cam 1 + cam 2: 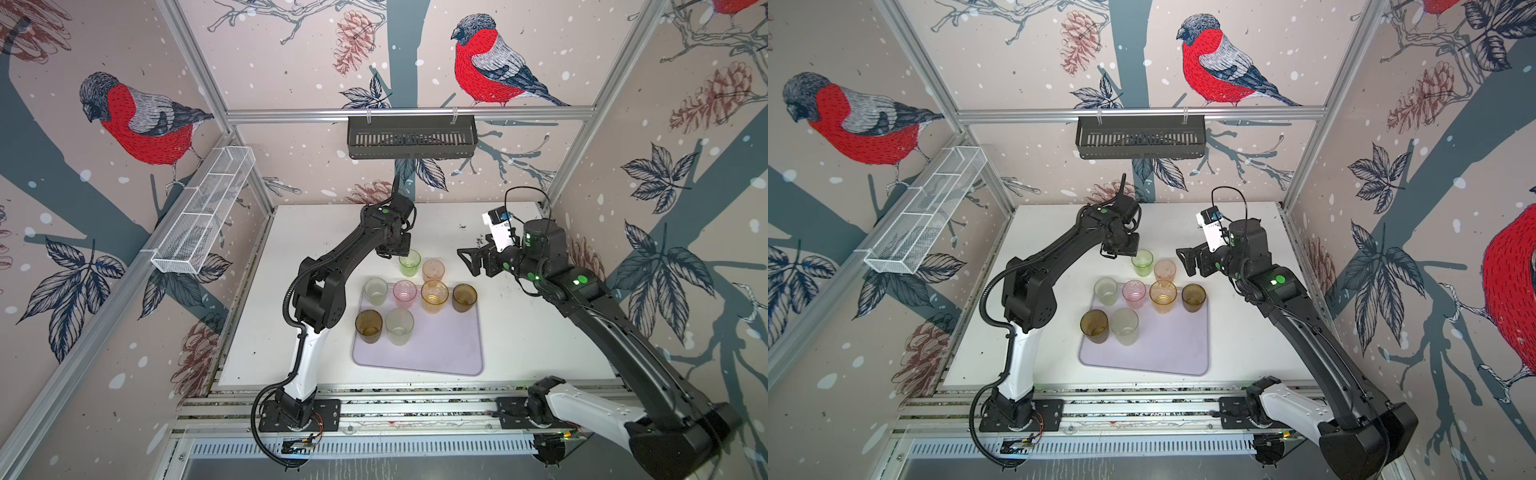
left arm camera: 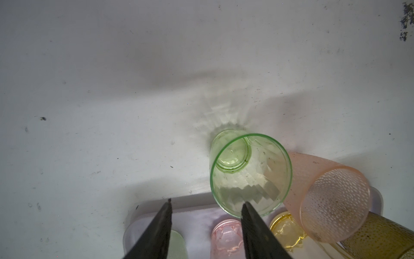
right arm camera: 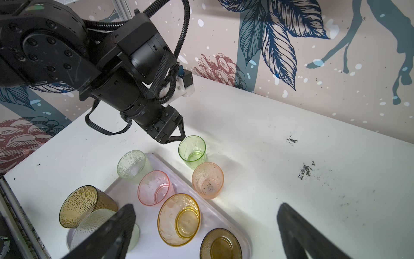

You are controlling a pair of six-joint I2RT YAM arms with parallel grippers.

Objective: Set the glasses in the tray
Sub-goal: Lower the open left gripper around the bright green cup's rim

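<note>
My left pincer (image 2: pixel 208 201) stood half-wide and empty at the rim of the bright green tumbler (image 2: pixel 251 175), upright on the table (image 2: pixel 89 112) just beyond the lilac tray (image 1: pixel 436 345), close beside the peach tumbler (image 2: pixel 324 197). I judged I should straddle one wall, close gently and lift straight, sparing that neighbour. My right pincer (image 1: pixel 467 262) hung wide and empty.

You are getting bright, even light: in both top views the white table (image 1: pixel 519 332) is glowing nearly blown out, and the wide lens is bending the frame rails (image 1: pixel 407 114) at the edges. In the left wrist view a soft grey shadow is lying on the table beyond the bright green glass (image 2: pixel 251 175), which is throwing faceted glints. In both wrist views the jaws are showing dark and out of focus.
</note>
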